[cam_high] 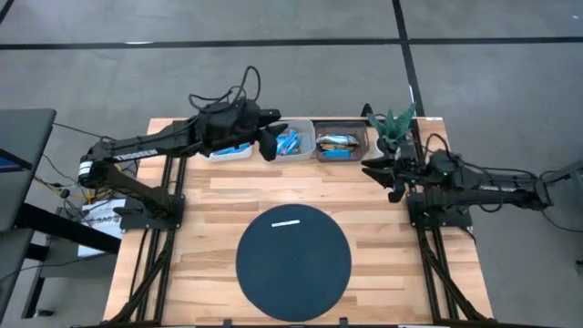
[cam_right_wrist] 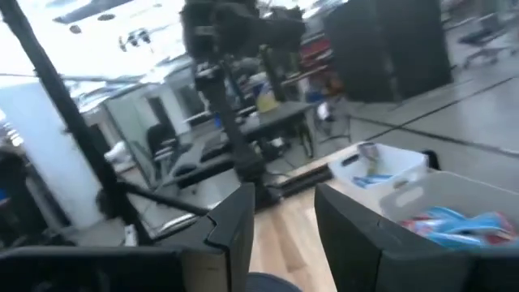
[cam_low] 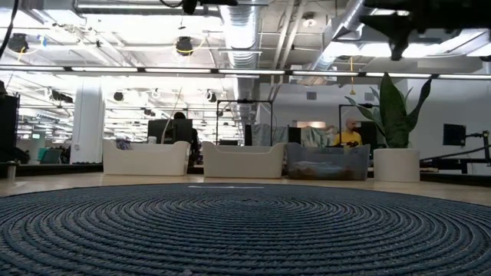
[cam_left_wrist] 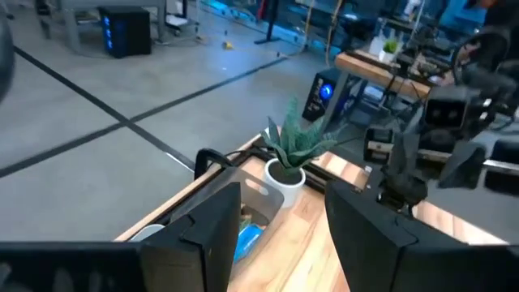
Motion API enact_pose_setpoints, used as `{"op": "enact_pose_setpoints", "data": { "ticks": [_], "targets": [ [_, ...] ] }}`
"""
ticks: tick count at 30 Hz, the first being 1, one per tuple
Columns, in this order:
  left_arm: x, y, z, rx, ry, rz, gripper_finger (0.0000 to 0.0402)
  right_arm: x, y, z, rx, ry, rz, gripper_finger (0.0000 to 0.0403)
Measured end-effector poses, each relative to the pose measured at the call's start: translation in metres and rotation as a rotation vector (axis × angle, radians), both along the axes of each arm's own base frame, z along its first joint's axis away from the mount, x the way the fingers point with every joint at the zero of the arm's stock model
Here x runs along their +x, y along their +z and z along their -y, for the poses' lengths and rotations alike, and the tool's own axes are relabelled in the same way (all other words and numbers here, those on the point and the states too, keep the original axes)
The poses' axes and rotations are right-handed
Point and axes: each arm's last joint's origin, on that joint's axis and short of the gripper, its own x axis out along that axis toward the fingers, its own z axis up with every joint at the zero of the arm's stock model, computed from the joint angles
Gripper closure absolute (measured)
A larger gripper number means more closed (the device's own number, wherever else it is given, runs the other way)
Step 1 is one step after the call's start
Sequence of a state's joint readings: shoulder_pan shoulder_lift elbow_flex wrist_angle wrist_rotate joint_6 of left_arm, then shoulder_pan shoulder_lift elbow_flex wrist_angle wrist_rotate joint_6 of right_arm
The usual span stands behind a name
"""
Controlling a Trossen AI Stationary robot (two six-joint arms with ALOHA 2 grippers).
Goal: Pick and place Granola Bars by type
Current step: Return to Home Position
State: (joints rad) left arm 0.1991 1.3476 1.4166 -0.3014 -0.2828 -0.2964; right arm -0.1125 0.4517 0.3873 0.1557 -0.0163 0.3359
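Note:
Granola Bars lie in three bins at the table's far edge. Blue ones fill the left white bin (cam_high: pixel 230 151) and the middle white bin (cam_high: pixel 293 139). Brown-orange ones (cam_high: pixel 335 142) lie in the right grey bin (cam_high: pixel 339 146). My left gripper (cam_high: pixel 270 146) hangs above the gap between the left and middle bins, open and holding nothing (cam_left_wrist: pixel 284 203). My right gripper (cam_high: pixel 387 175) hovers by the table's right edge, near the right bin, open with nothing between its fingers (cam_right_wrist: pixel 284 199). The right wrist view shows blue bars (cam_right_wrist: pixel 454 223) in the nearest bin.
A dark round woven mat (cam_high: pixel 293 262) covers the near middle of the table, and a thin white strip (cam_high: pixel 285 221) lies on its far part. A small potted plant (cam_high: pixel 393 126) stands at the far right corner. Bare wood lies between mat and bins.

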Motion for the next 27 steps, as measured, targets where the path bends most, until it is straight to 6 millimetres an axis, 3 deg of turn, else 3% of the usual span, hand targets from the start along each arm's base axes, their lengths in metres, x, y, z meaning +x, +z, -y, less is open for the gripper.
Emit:
{"op": "enact_pose_setpoints", "data": {
  "ticks": [12, 27],
  "targets": [
    [0.002, 0.004, 0.020, -0.043, -0.010, 0.061, 0.0229, -0.032, -0.038, -0.015, 0.020, -0.004, 0.123, 0.0280],
    [0.002, 0.004, 0.020, -0.084, -0.011, 0.077, 0.0229, -0.032, -0.082, -0.016, 0.019, 0.010, 0.156, 0.0280]
  ]
}}
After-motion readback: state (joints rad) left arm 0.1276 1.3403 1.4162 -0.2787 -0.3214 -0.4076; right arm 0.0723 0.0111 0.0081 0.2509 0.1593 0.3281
